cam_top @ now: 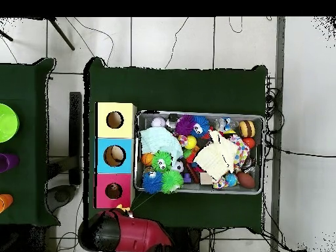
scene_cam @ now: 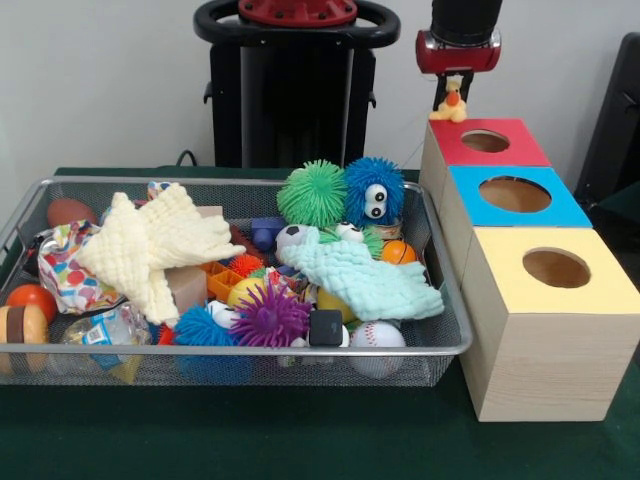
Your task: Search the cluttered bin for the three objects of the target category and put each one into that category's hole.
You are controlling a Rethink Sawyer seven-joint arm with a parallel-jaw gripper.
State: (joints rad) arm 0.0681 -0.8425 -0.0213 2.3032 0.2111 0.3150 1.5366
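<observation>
The green-covered table [scene_cam: 300, 445] carries it all, and on it sits the wire-mesh bin [scene_cam: 240, 352], packed to the rim. Just beside the bin runs the row of three wooden boxes: yellow-faced box [scene_cam: 548, 330] nearest the front camera, blue-faced box [scene_cam: 512, 205] in the middle, red-faced box [scene_cam: 478, 150] at the far end. The red box's round hole [scene_cam: 485, 141] shows clearly, and overhead it is there too [cam_top: 113, 191]. Up top, the red and black arm [scene_cam: 462, 30] comes down at the far edge of that red box. The gripper [scene_cam: 453, 95] is clamped around a yellow plush duck [scene_cam: 451, 105] with an orange beak, just behind the red face, not over the hole. In the bin, a cream waffle cloth [scene_cam: 155, 245] and a mint cloth [scene_cam: 365, 280] drape over the clutter, beside a green spiky ball [scene_cam: 311, 193] and a blue googly-eyed spiky ball [scene_cam: 374, 190].
</observation>
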